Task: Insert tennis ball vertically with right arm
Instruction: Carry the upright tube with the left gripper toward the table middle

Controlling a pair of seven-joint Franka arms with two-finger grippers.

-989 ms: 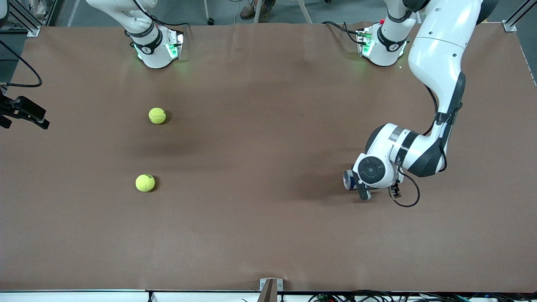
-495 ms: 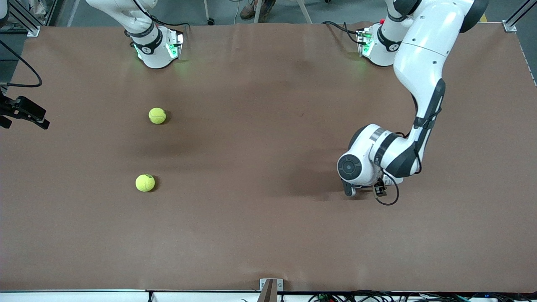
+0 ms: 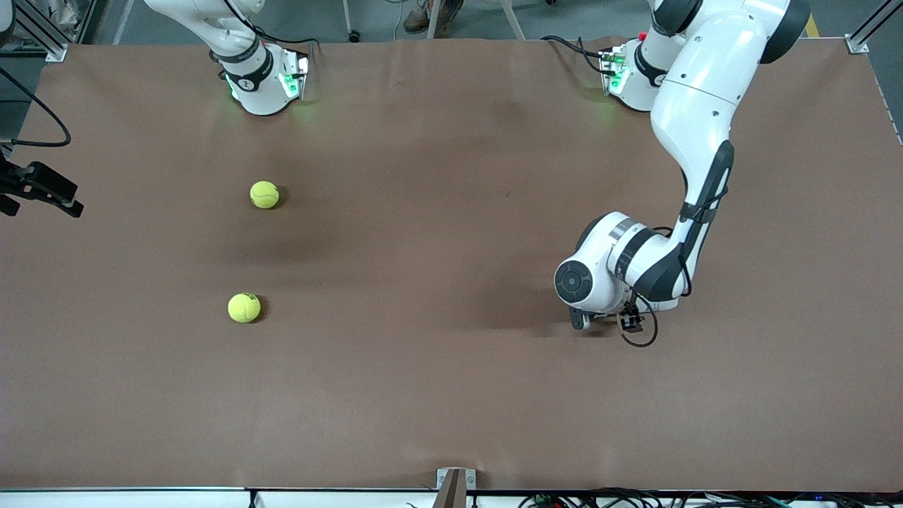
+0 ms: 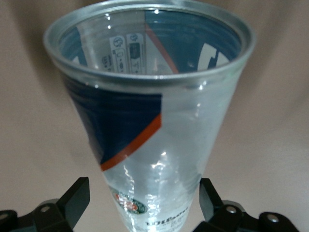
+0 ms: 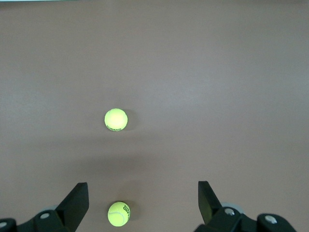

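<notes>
Two yellow tennis balls lie on the brown table toward the right arm's end, one (image 3: pixel 264 195) farther from the front camera than the other (image 3: pixel 244 307). My right gripper (image 5: pixel 143 200) is open and empty high over them. Both balls show below it, one (image 5: pixel 119 214) between its fingers and one (image 5: pixel 116 119) past them. It is at the edge of the front view. My left gripper (image 4: pixel 143 198) is open around a clear tennis ball can (image 4: pixel 149 111) with a blue and orange label, its open mouth pointing away from the hand. In the front view the left gripper (image 3: pixel 589 321) is low over the table and hides the can.
The right arm's base (image 3: pixel 261 77) and the left arm's base (image 3: pixel 638 77) stand at the table's back edge. The black right gripper (image 3: pixel 42 187) sticks in at the right arm's end. A small bracket (image 3: pixel 455 483) sits at the front edge.
The left arm's wrist has moved toward the right arm's end of the table and turned. The can's blue rim, seen beside the wrist earlier, is now hidden. The balls have not moved.
</notes>
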